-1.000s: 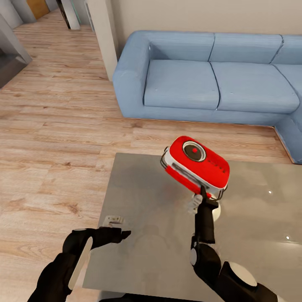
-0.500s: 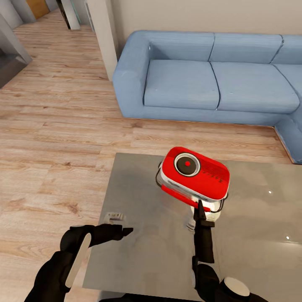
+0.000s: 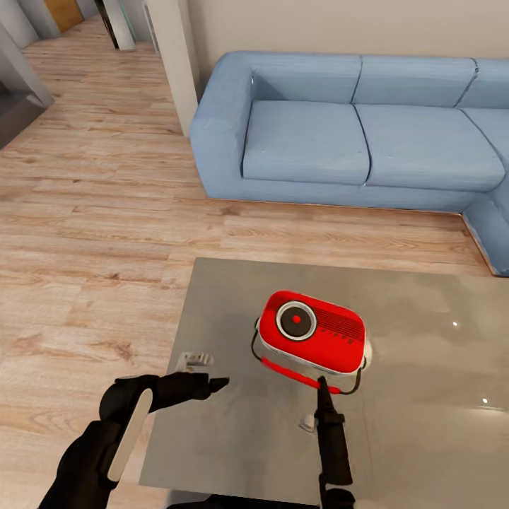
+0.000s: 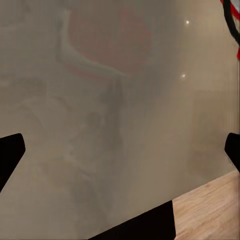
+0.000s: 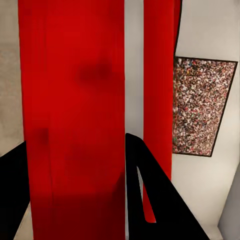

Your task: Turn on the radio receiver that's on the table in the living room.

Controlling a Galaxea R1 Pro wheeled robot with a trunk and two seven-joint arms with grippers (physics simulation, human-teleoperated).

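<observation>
**A:** Head view first. The radio [image 3: 312, 340] is over the table [image 3: 233, 438], dial face turned up, roughly mid-table and on the sofa [image 3: 339, 127] side of both arms. The right gripper [image 3: 322, 387] is at its near edge, right by the red handle with its thin black arms. Looks like it's holding the radio by that handle, but I can't actually see the fingers close from up here. The left gripper [image 3: 212, 385] hangs over the table's near-left part, beside the radio but apart from it, holding nothing.

**B:** Left wrist view?

**A:** Mostly glossy table [image 4: 125, 150] with a blurry red reflection of the radio in it. The two black fingertips [image 4: 10, 152] sit at opposite edges of the picture, so it's spread wide and empty.

**B:** And the right wrist?

**A:** Red radio handle [image 5: 75, 125] right up against the camera, with the black fingers [image 5: 160, 200] on either side of it. So the fingers are around the radio's handle and seem to be clamped on it. Framed picture [image 5: 202, 107] on the wall behind.

**B:** So how far along?

**A:** My guess: radio reached and in hand, but nothing shows it's on. No light, no visible switch change. Pressing or turning the control is what's left, probably a job for the free left gripper.
</observation>
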